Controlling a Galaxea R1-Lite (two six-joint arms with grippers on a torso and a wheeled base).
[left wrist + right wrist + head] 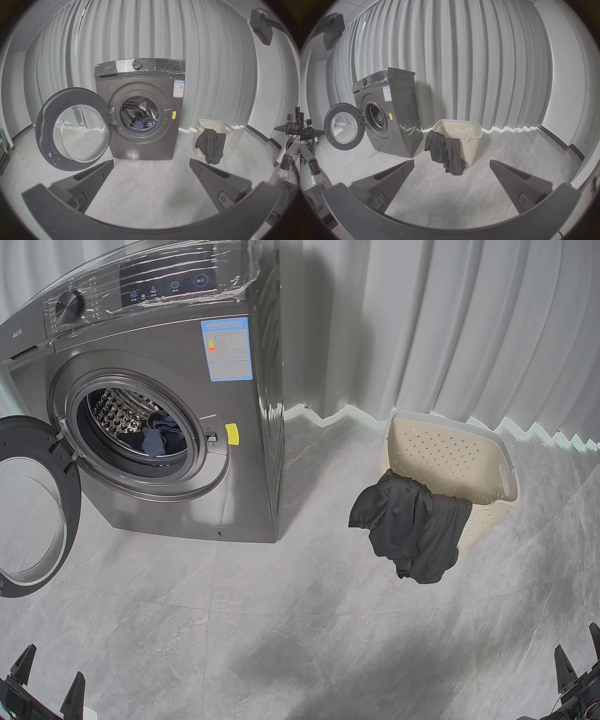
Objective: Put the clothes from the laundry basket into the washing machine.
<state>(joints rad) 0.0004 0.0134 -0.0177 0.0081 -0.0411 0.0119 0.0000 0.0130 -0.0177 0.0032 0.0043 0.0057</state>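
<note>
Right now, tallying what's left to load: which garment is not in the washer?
The black one, draped over the basket's rim and hanging down outside it. The blue one lies inside the drum.

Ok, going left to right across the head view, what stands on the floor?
open door → washing machine → black garment, draped over the front rim of the laundry basket
</note>
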